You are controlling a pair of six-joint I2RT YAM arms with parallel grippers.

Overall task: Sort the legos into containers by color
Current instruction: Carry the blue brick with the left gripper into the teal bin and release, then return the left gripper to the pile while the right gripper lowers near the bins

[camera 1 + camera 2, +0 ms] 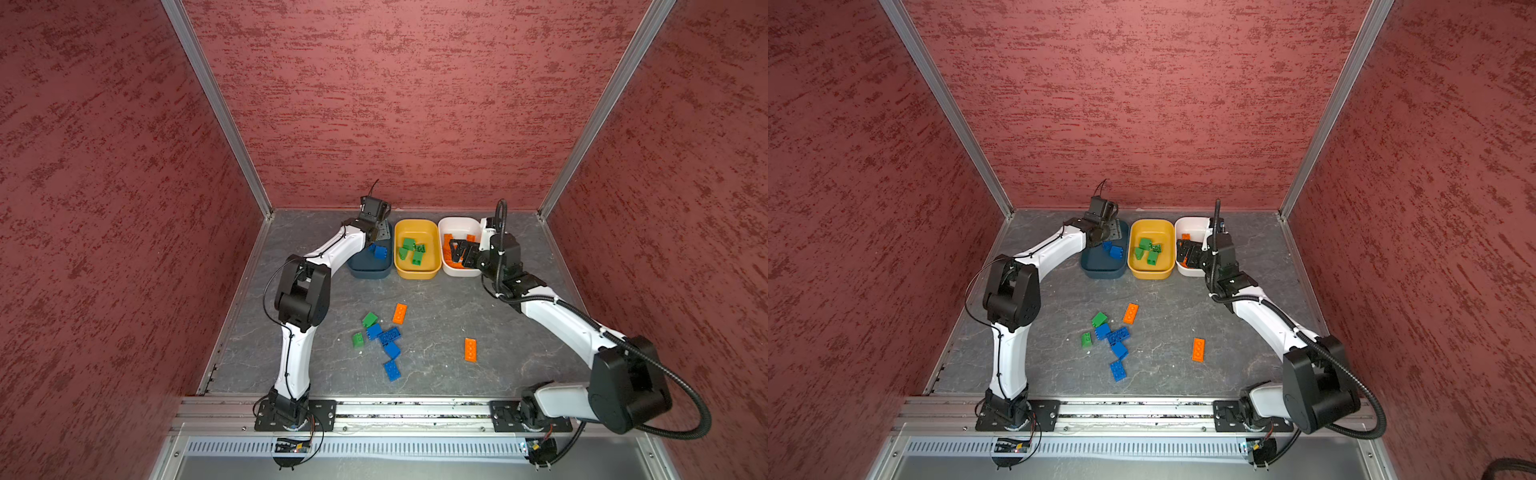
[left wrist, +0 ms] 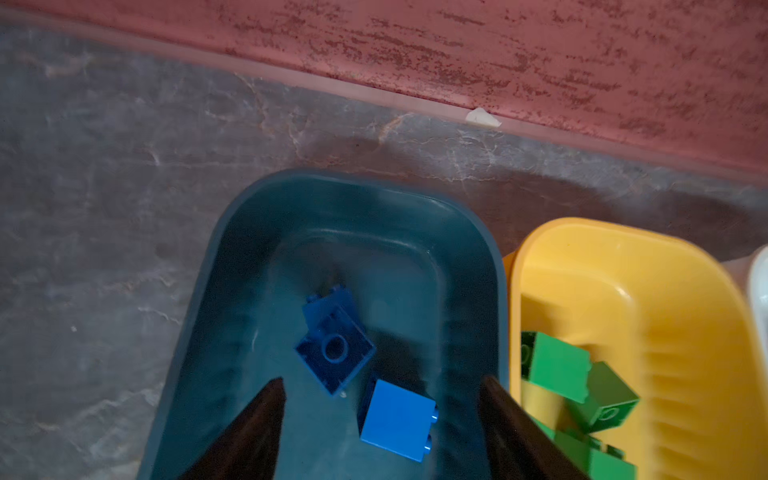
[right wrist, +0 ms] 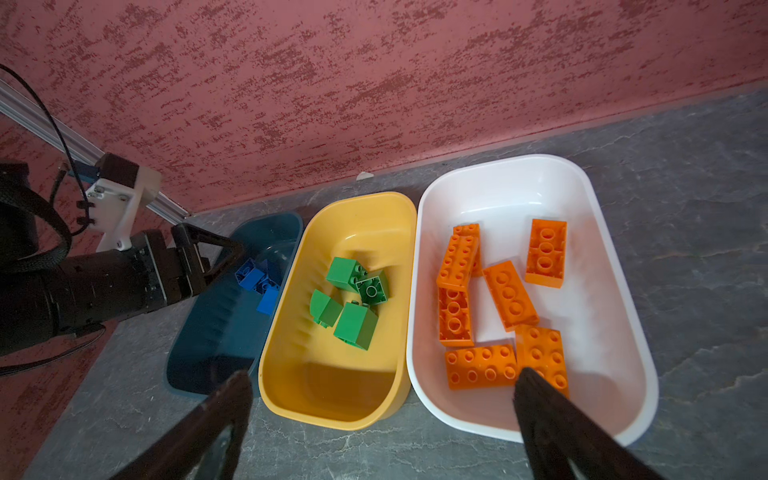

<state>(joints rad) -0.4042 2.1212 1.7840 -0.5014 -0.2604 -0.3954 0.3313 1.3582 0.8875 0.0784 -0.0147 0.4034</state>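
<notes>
Two hands, both empty.

Left hand (image 2: 382, 379): fingers well apart, nothing between them. It hangs over the teal tub (image 2: 232, 257), on the side nearest the yellow tub (image 2: 623, 266).
Right hand (image 3: 384, 373): fingers spread wide, nothing held. It hangs over the white tub (image 3: 623, 316).

Risks, as I judge them:
- The three tubs stand touching in a row. A brick let go near a shared rim could bounce next door into the wrong colour.
- My right fingers are well above the white rim. A careless move down could hit it and shove the whole row.
- On the table (image 1: 436, 374), the loose blue bricks (image 1: 389, 335) lie packed together. The loose green bricks (image 1: 369, 319) touch them or sit just beside them. Closing on one may drag a neighbour or lift the wrong colour.

Tubs:
- Teal: at least two blue bricks (image 2: 397, 419), one on its side.
- Yellow: four green bricks (image 3: 355, 324), bunched together.
- White: six or seven orange bricks (image 3: 509, 295), two of them overlapping.

Unsorted on the table: four blue, two green and two loose orange bricks (image 1: 470, 349). The orange pair lie well apart from each other, and one is near the blue pack.
</notes>
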